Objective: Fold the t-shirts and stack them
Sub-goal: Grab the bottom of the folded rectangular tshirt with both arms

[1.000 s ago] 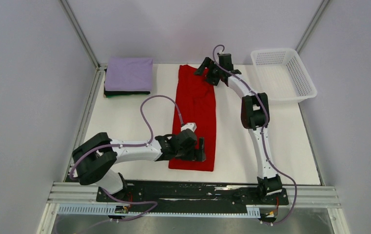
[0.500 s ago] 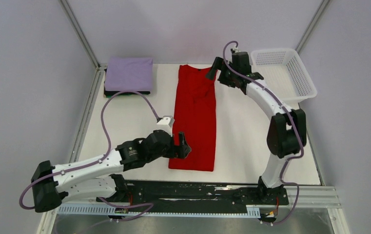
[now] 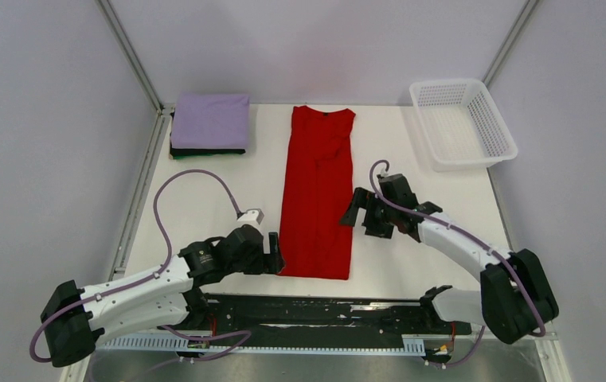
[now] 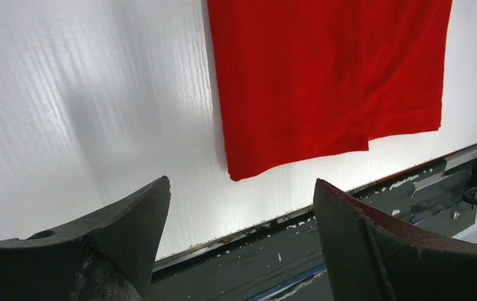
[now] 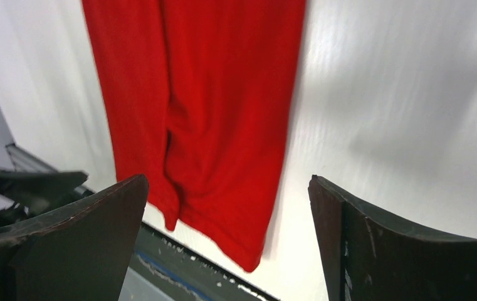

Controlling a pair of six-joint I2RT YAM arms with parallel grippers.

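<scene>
Swinging down from the collar end at 12 o'clock, the right gripper now hangs just beside the right edge of the red t-shirt, toward 5 o'clock, its jaws spread wide and holding nothing. The left gripper has slid off the cloth and sits just off the hem's left corner at 7 o'clock, likewise released and empty. The red t-shirt lies flat at the table's centre as a long narrow strip, collar at 12, hem at 6, with no sleeve sticking out. With both arms flanking the hem, the lengthwise folds look finished and the hem-to-collar fold probably comes next. At 10 o'clock the lavender t-shirt rests folded on the dark t-shirt, the stack the red one should join. The white table looks shiny and finely ribbed. A white mesh basket stands at 2 o'clock, and pale grey walls enclose the cell.
</scene>
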